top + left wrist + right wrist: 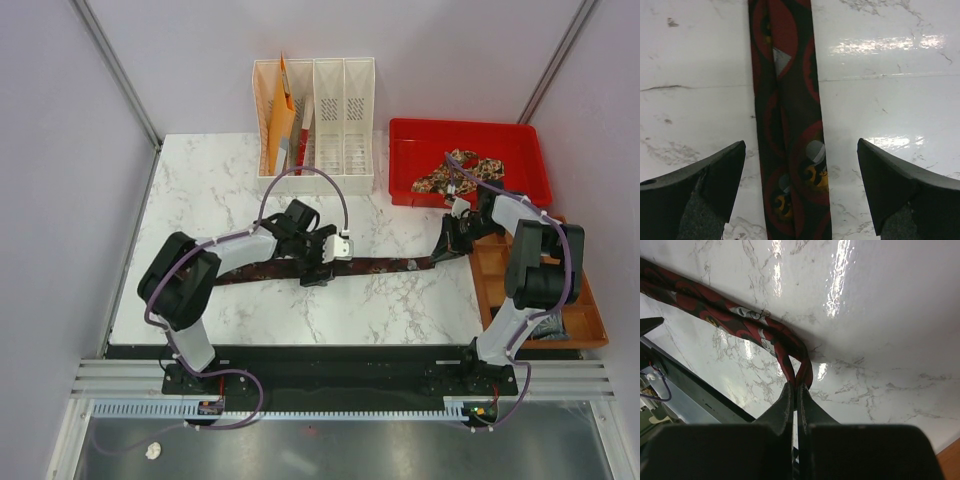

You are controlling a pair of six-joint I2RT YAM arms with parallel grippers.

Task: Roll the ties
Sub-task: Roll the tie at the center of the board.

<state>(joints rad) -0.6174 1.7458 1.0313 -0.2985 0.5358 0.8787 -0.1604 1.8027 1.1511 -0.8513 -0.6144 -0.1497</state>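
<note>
While I look down from above, the dark maroon tie [380,266] lies stretched flat across the marble table [220,180], running from the left arm to the right one. The left gripper [318,265] hangs over its middle stretch, and the right gripper [447,250] sits at its right end. A tan paisley tie [452,178] lies crumpled in the red tray [420,150] at the back right, beside a white file rack [345,110] with orange folders [283,115].

Seen from the left wrist, the jaws stand spread wide, with one finger [715,185] on each side of the maroon tie. It runs between them on the tabletop and touches neither.

Seen from the right wrist, the jaws are pinched together on the tie's folded end.
</note>
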